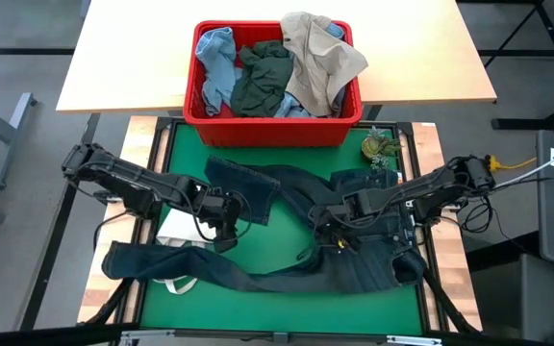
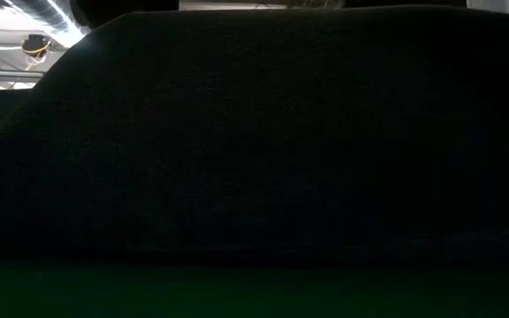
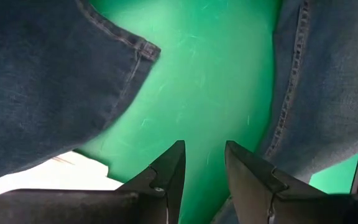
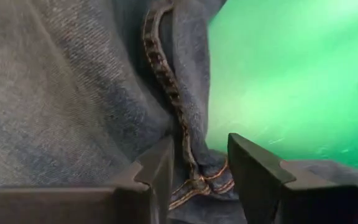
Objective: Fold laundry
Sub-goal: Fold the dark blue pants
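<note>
Dark navy denim jeans [image 1: 296,226], heavy twill with orange-brown stitching, lie spread across the green mat in the centre and lower half of the high view. One leg runs long along the lower edge toward the lower left; the other leg bends up toward upper centre-left; the bulky waist part sits lower right. The long axis of the lower leg runs left to right across the frame.

Right hand [image 1: 330,231] is down on the jeans at centre-right. In its wrist view a thick folded seam with a rolled hem sits between its fingers [image 4: 157,171]; the jaws stand partly apart around that seam, and whether they pinch it I cannot tell.

Left hand [image 1: 221,231] hovers at centre-left over bare mat, in the gap between the two legs. Jaws partly apart, nothing between them; denim edges just beside it on both sides.

Judgement: the right hand is nearer a usable edge; the left needs a short reach to the upper leg's hem.

White cloth bag [image 1: 176,231] partly under the lower leg, lower left. Red plastic basket [image 1: 192,96] at upper centre holds crumpled soft pieces: light blue [image 1: 215,60], dark green-grey [image 1: 264,79], beige [image 1: 323,60]. The low view is blocked by dark cloth.
</note>
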Robot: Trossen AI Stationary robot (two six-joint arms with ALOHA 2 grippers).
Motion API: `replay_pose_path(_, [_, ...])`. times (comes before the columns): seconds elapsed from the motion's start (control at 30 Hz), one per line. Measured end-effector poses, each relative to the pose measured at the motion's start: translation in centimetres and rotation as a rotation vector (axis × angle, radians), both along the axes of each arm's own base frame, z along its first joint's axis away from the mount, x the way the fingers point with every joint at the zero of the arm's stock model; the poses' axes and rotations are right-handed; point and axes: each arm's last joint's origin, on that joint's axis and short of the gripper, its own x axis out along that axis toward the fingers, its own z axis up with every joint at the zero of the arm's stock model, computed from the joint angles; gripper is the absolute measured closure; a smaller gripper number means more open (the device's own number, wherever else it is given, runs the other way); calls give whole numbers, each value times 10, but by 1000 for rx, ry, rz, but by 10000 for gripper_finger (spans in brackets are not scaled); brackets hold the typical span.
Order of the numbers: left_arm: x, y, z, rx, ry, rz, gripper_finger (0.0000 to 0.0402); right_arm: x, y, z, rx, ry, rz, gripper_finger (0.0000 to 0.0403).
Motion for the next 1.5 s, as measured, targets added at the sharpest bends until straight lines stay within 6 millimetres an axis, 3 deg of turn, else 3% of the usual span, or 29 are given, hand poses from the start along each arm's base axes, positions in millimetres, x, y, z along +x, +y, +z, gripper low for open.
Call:
replay_pose_path(0.27, [1, -1, 1, -4, -18, -4, 294, 0, -4, -1, -151, 48, -62, 389])
replay_pose_path(0.43, [1, -1, 1, 6, -19, -22, 294, 3, -9, 19, -262, 102, -140, 377])
replay_pose_path(0.6, [2, 0, 1, 24, -22, -18, 294, 0, -23, 38, -355, 189, -343, 397])
replay_pose_path(0.83, [2, 2, 1, 57, -28, -18, 294, -18, -51, 38, -469, 349, -616, 394])
replay_pose_path(1.13, [13, 10, -8, 136, -31, 63, 294, -19, -56, 37, -394, 376, -574, 389])
replay_pose_path(1.5, [39, 2, -48, 105, 64, -21, 294, -19, -56, 37, -402, 374, -553, 385])
